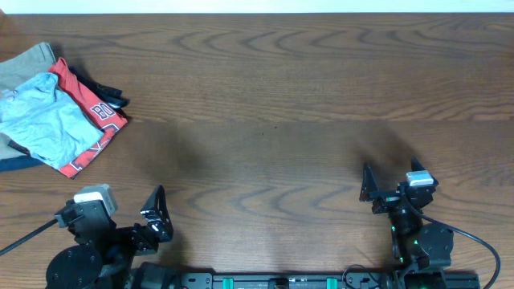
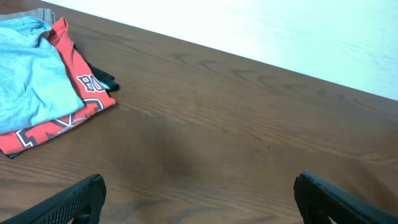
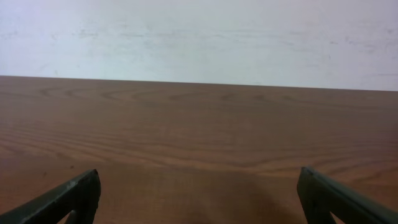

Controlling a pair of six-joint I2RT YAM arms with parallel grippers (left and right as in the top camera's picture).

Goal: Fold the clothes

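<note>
Left gripper and right gripper gape empty; left should pinch only the pale-blue wrinkly cotton garment atop the red lettered T-shirt.

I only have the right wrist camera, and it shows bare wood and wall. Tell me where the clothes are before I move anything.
Observer: On the left arm's side, at the far left of the table, the clothes lie crumpled, a pale blue garment.
Operator: Say what is under it.
Observer: It lies on top of a red T-shirt with white lettering.
Operator: Report the left gripper.
Observer: The left gripper is open and empty, near the front edge of the table, well apart from the pile.
</note>
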